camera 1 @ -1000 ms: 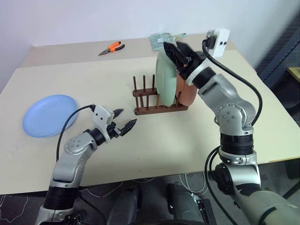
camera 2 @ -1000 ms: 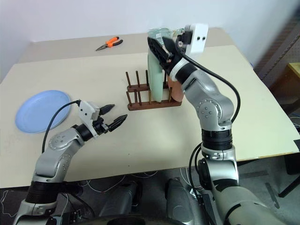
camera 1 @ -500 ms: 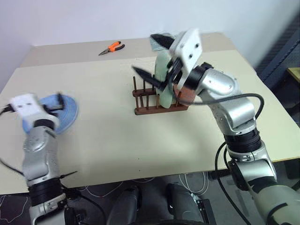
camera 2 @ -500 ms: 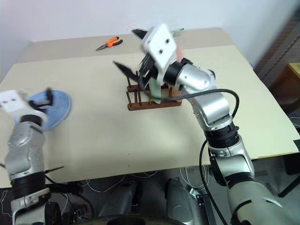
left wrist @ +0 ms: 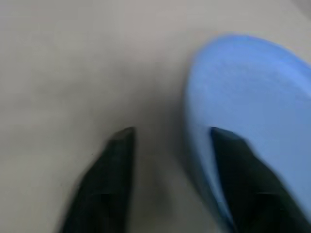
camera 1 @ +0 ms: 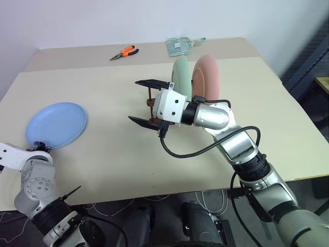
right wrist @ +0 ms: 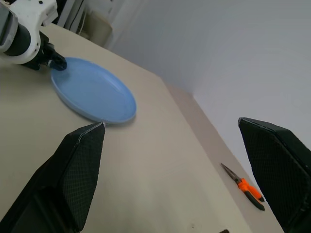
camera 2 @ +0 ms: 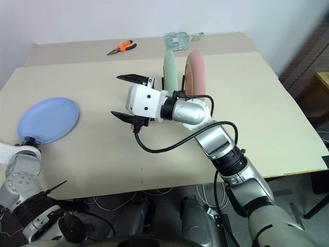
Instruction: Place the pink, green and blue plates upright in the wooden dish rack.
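Left eye view takes in the beige bench [camera 1: 154, 149] first, the biggest thing here. On it the pink plate [camera 1: 206, 78] and the green plate [camera 1: 181, 77] stand upright side by side toward the far middle, in the wooden dish rack [camera 1: 150, 102], which is mostly hidden behind the right arm. The blue plate [camera 1: 55, 124] lies flat near the left edge, well apart from the rack, so it is the one piece of the task not yet done.

The right end effector [camera 1: 145, 100] hangs level in front of the rack, pointing left, its two black fingers spread wide with nothing between them. The left end effector [left wrist: 170, 179] sits at the near rim of the blue plate; in the left wrist view one finger [left wrist: 245, 177] lies over the plate's edge and the other [left wrist: 114, 170] over bare bench, a gap between them and the rim inside that gap. Whether they already press the plate I cannot tell.

Smaller things sit at the far edge: orange pliers [camera 1: 125, 52] and a clear packet [camera 1: 180, 45].

Risks, as I judge them: a shallow bite on the thin rim could let the plate slip or pivot when lifted. The right arm close to the rack could knock the standing plates if it swings.
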Available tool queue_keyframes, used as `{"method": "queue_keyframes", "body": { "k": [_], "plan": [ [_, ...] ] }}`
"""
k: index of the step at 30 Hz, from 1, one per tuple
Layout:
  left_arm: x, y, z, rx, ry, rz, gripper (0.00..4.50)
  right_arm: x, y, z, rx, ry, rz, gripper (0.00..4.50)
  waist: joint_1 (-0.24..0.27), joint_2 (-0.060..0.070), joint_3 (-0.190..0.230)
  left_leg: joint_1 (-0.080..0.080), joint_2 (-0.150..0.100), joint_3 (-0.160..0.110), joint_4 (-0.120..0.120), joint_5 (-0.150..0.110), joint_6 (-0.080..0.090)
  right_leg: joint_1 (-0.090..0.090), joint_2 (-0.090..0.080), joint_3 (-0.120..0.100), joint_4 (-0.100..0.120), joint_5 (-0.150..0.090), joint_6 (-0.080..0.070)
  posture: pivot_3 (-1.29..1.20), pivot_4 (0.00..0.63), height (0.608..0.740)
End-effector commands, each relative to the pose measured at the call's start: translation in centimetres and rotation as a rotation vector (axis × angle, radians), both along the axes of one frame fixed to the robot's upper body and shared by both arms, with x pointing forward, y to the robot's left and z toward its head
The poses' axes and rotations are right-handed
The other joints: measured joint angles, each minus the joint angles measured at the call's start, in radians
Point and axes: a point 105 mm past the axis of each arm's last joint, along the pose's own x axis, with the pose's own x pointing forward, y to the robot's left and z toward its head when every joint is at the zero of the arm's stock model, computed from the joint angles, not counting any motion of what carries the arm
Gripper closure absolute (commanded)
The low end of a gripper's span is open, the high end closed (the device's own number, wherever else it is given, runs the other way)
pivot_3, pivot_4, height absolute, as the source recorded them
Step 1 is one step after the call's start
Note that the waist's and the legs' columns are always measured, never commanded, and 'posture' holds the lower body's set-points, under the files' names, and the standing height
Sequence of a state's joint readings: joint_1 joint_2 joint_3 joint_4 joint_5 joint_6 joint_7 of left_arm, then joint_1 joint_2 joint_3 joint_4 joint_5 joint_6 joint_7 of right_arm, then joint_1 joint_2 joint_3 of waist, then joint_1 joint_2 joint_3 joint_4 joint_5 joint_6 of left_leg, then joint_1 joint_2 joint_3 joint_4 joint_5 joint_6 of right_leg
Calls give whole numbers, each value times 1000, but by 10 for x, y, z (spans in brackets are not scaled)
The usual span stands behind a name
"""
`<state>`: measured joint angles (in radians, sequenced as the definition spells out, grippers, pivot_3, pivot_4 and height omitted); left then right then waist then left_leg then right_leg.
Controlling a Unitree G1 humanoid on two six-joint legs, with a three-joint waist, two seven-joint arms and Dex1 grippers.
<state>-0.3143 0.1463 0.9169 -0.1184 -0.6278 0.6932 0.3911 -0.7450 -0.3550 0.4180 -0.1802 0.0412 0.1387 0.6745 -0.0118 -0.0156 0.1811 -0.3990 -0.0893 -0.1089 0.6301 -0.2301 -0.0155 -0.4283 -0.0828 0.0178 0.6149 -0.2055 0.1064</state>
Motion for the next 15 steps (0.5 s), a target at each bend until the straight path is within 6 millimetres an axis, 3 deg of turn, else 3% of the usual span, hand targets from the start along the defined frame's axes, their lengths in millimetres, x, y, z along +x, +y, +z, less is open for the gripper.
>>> {"method": "queue_keyframes", "body": {
  "k": [1, 2, 4, 6, 12, 15],
  "plan": [
    [2, -2, 8, -19, -43, -14, 4039, -2, -2, 7, 26, -11, 5, 0, 0, 0, 0, 0, 0, 0, 0, 0, 0, 0, 0, 0, 0, 0, 0, 0, 150, 739],
    [3, -2, 8, -21, -45, -11, 4406, -1, -3, 6, 21, 4, -1, 0, 0, 0, 0, 0, 0, 0, 0, 0, 0, 0, 0, 0, 0, 0, 0, 0, 150, 739],
    [12, -7, 27, 48, -107, -62, 4464, 1, -5, 5, 10, 9, -9, 0, 0, -1, 0, 0, 0, 0, 0, 0, 0, 0, 0, 0, 0, 0, 0, 0, 150, 739],
    [26, -22, 60, 172, -211, -162, 4464, 2, -6, 7, 2, -22, -23, 0, 1, -2, 1, 0, 0, 0, 0, 0, 0, 0, 0, 0, 0, 0, 0, 0, 150, 739],
    [63, -99, 141, 430, -425, -502, 4464, 2, 1, 6, -69, -177, -26, 0, 2, -5, 1, -1, 0, 0, 0, 0, -1, 0, 0, 0, -1, 0, 0, 0, 150, 739],
    [71, -132, 163, 515, -461, -619, 4464, 8, 6, 5, -103, -245, -44, 0, -3, -5, 1, -1, 0, 0, 0, 1, -1, 0, 0, 0, -1, 0, -1, 0, 150, 739]
  ]
}}
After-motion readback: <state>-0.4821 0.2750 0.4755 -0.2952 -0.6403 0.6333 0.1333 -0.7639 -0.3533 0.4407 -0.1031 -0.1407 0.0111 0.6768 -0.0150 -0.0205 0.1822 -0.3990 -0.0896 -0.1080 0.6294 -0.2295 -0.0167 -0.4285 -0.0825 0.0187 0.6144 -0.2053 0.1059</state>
